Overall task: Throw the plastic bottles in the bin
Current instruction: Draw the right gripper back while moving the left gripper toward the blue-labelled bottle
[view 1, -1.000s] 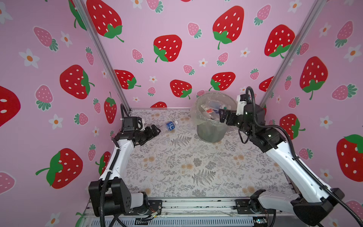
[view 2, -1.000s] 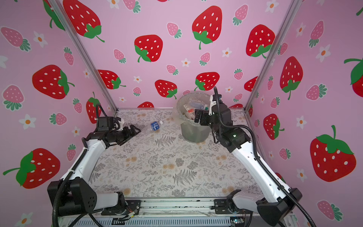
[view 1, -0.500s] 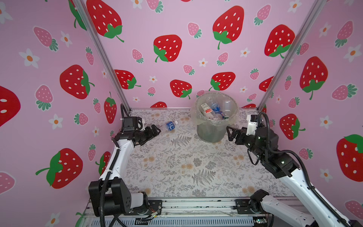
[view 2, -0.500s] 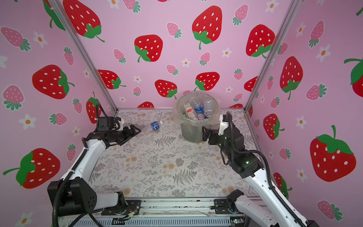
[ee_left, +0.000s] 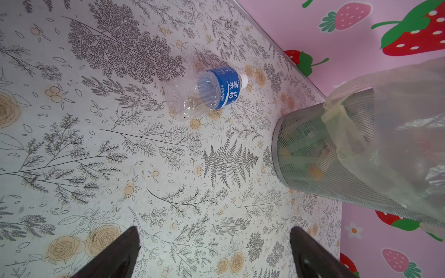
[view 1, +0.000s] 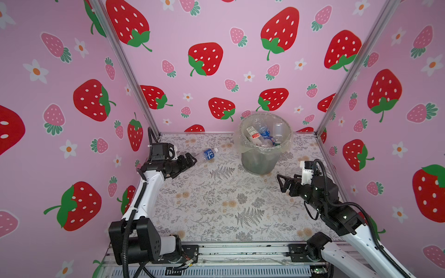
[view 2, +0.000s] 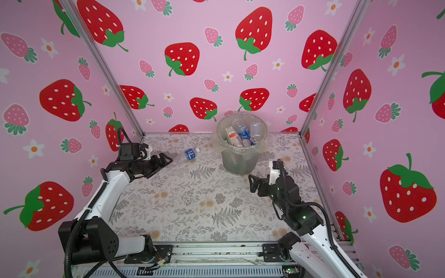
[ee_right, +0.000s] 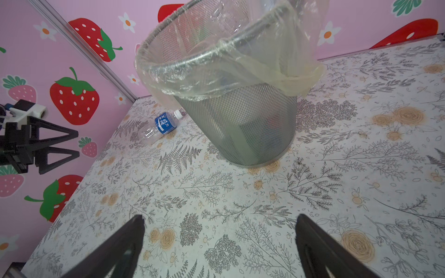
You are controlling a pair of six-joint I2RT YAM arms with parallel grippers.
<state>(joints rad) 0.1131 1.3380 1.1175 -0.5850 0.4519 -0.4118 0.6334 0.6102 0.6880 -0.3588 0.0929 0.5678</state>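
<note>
Bottle labelled 宝矿力水特 in blue lies left of the bin; I see left gripper and right gripper spread wide, empty.

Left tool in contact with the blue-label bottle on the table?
Apart. The left wrist view shows a stretch of bare table between the open left tool and the blue-label bottle, which lies ahead of it.

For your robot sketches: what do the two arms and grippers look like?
The left arm and right arm have white shells, black joints and ribbed black cables. The left gripper and right gripper are black, with triangular open-frame fingers.
</note>
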